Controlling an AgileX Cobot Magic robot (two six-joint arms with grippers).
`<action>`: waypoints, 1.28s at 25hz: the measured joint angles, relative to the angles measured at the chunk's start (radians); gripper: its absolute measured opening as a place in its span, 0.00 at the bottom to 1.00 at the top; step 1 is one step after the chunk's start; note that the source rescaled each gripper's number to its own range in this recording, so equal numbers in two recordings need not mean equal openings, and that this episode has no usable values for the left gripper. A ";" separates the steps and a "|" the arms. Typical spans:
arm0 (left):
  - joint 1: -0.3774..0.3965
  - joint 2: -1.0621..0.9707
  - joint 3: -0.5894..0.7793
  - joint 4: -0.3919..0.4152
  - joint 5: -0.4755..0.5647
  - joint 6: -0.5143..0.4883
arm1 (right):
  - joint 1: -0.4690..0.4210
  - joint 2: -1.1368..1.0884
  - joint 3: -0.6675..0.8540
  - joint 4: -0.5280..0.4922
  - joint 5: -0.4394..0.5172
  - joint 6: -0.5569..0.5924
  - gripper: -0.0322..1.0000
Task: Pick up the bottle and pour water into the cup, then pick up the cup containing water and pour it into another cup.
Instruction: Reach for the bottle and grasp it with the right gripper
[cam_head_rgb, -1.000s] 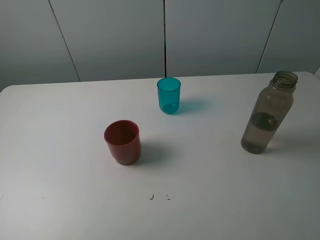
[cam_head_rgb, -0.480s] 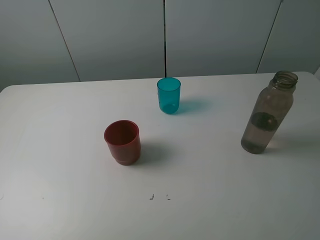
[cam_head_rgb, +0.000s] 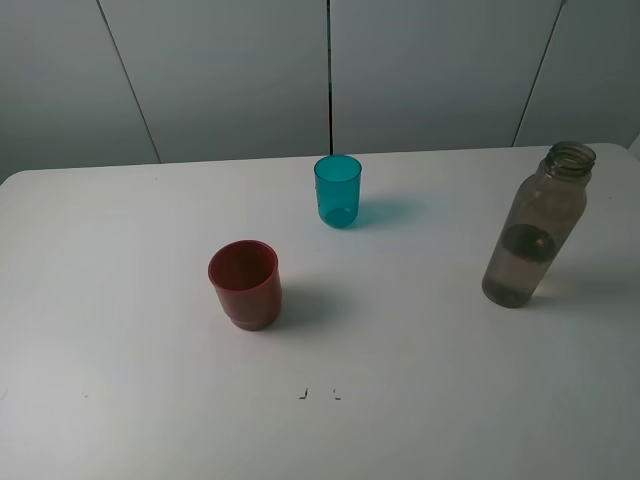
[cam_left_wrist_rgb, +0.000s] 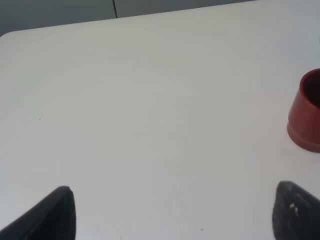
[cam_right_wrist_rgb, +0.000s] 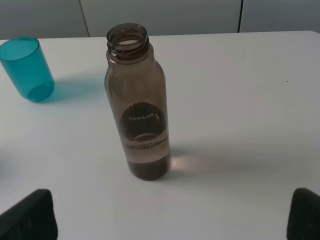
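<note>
My right pincer (cam_right_wrist_rgb: 167, 215) is spread wide and empty. Its camera shows the tall smoky grey-brown plastic bottle (cam_right_wrist_rgb: 142, 115) upright ahead, with the translucent teal plastic tumbler (cam_right_wrist_rgb: 25, 67) beyond. My left pincer (cam_left_wrist_rgb: 175, 212), likewise spread, sees only the squat red plastic cup (cam_left_wrist_rgb: 306, 112). The high camera alone shows all three, well apart on the white table (cam_head_rgb: 120, 400).

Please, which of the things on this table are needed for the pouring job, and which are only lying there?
For the job: grey-brown bottle, teal cup, red cup.
Only lying there: no loose thing that I can see; just the white table and two small dark marks on it.
</note>
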 joint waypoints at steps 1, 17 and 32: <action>0.000 0.000 0.000 0.000 0.000 0.000 | 0.000 0.000 0.000 0.000 0.000 0.000 1.00; 0.000 0.000 0.000 0.000 0.000 0.000 | 0.000 0.000 0.000 0.000 0.000 0.000 1.00; 0.000 0.000 0.000 0.000 0.000 0.000 | 0.000 0.326 -0.100 -0.002 -0.113 0.000 1.00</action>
